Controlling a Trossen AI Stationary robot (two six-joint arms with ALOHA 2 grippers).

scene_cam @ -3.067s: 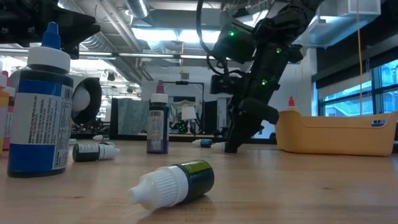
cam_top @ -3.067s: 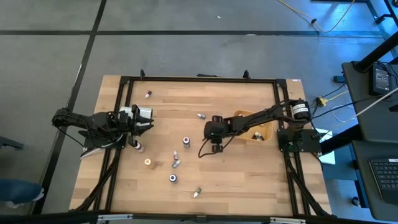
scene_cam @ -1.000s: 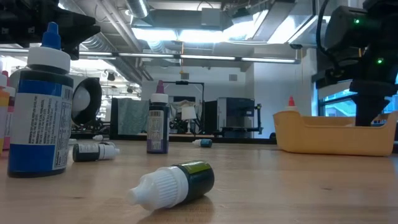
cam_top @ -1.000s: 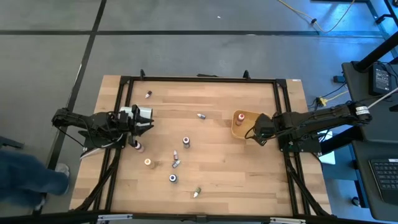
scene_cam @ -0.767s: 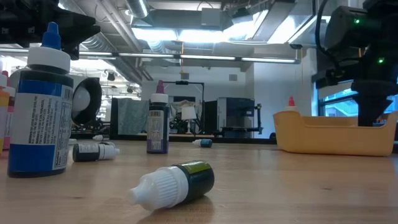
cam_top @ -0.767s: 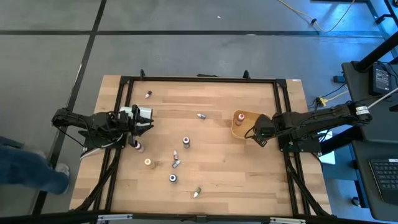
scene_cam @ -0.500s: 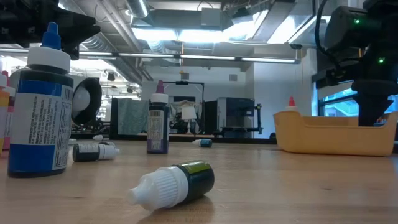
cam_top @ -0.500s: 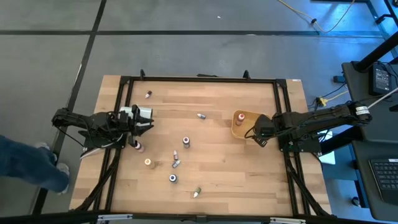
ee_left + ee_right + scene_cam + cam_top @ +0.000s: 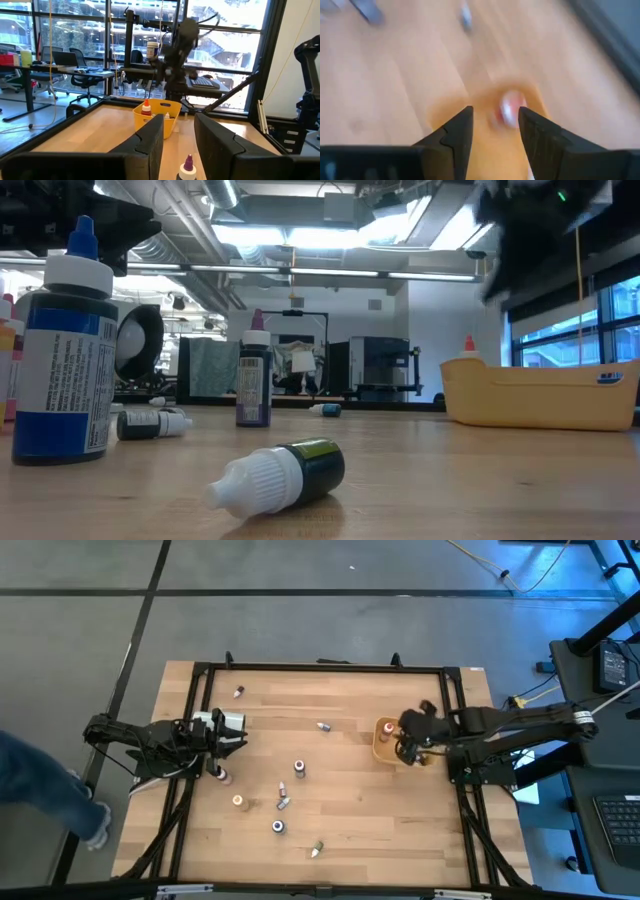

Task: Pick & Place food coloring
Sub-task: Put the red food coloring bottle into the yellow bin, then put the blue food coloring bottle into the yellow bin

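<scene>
Squarish tan tray (image 9: pixel 383 738), wood-plank table (image 9: pixel 330 805)

Grey floor (image 9: pixel 330 620) marked with dark lines is surrounding the wooden surface (image 9: pixel 340 800), long ceiling lights (image 9: pixel 300 232) are glowing overhead, tall windows (image 9: pixel 60 45) are letting in daylight behind office chairs (image 9: pixel 80 60), and a desk (image 9: pixel 605 740) is standing beyond the surface's right edge.

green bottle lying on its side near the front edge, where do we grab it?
Grip the green bottle across its round body, not the tapered white cap. It lies flat with open wood around it, so come straight down, fingers either side of the body, square to its long axis. Right gripper is open over the tray.
</scene>
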